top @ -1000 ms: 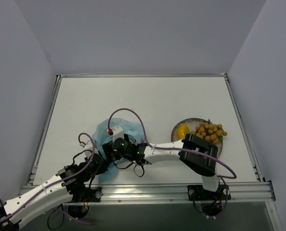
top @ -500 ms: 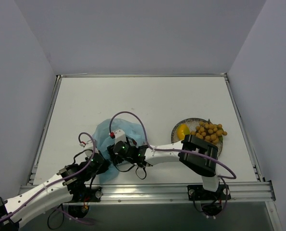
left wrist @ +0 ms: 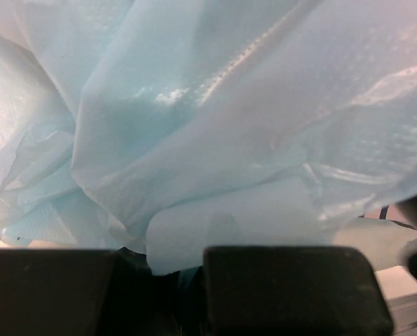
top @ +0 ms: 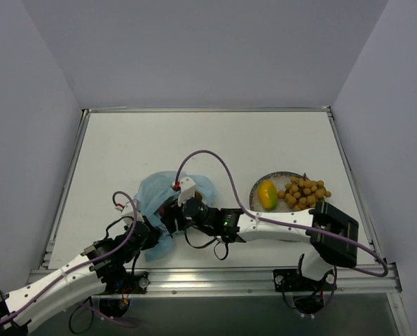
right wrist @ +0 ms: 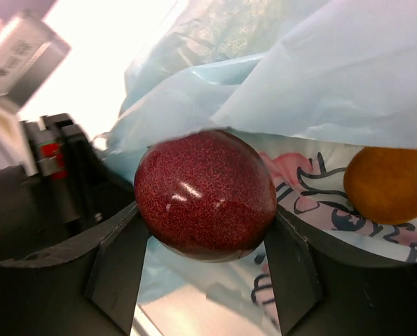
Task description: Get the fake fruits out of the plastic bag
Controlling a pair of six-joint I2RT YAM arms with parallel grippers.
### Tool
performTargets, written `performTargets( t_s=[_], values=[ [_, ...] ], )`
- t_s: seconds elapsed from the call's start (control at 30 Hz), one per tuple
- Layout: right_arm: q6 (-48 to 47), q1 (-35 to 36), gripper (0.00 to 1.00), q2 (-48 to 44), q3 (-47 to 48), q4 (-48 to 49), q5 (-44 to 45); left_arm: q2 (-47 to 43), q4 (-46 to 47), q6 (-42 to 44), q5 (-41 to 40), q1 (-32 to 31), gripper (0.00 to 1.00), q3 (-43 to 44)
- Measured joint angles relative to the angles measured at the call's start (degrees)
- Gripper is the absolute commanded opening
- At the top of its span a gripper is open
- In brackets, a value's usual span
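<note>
Firmly, right claw point(right wrist: 204, 238) grips dark red fruit point(right wrist: 204, 189) amid plastic bag point(right wrist: 334, 77) folds.

The white table point(top: 194, 140) carries the blue plastic bag point(top: 152, 190) and a grey plate point(top: 282, 176).

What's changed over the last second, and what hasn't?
The right gripper closed on the dark red fruit in the plastic bag, and that arm's elbow swung right, off the plate. The left gripper stays shut on the bag; the mango and orange-tan bunch lie on the plate unmoved.
</note>
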Motion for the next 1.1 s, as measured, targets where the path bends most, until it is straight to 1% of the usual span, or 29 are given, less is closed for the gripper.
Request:
performTargets(
  t_s=[0.1,0.2,0.27,0.33,0.4,0.43,0.5,0.57,0.73,0.9,1.0,1.1],
  values=[
    [-0.2,-0.1,0.38,-6.2,-2.6,-0.7,-0.7,0.9,1.1,1.5,-0.8,0.0,0.02,1.1],
    [-0.1,-0.8,0.38,-14.5,-5.2,-2.8,-0.8,3.0,3.1,3.1,-1.2,0.0,0.02,3.0],
    [0.5,-2.5,0.38,-20.7,-6.7,-5.1,0.1,4.5,5.0,3.9,-1.3,0.0,0.02,4.2],
    [2.1,-6.4,0.38,-27.7,-8.5,-8.4,2.8,5.7,7.2,4.7,-1.3,0.0,0.02,4.6],
    [5.1,-10.1,0.38,-32.9,-11.0,-12.3,7.6,6.8,9.0,5.4,-1.3,0.0,0.02,4.6],
    [6.7,-13.3,0.38,-37.1,-12.0,-15.1,10.1,7.3,9.7,5.8,-1.3,0.0,0.02,4.6],
    [10.8,-16.9,0.38,-41.9,-14.4,-20.3,14.3,8.2,11.1,6.6,-1.3,0.0,0.02,4.6],
    [14.6,-20.0,0.38,-45.5,-16.8,-25.2,16.7,9.1,12.4,7.4,-1.2,0.1,0.02,4.6],
    [23.5,-25.0,0.38,-50.5,-21.7,-35.8,18.5,9.9,14.4,9.0,-1.2,0.2,0.02,4.7],
    [31.4,-25.3,0.37,-53.5,-23.0,-44.9,18.6,9.2,15.5,9.7,-1.2,0.5,0.02,4.8],
    [33.4,-25.3,0.38,-55.1,-22.9,-49.3,17.4,8.5,15.9,10.0,-1.2,0.5,0.02,4.8],
    [34.7,-25.3,0.38,-55.3,-22.9,-52.6,14.3,8.2,16.3,10.3,-1.2,0.5,0.02,4.8]
  ],
)
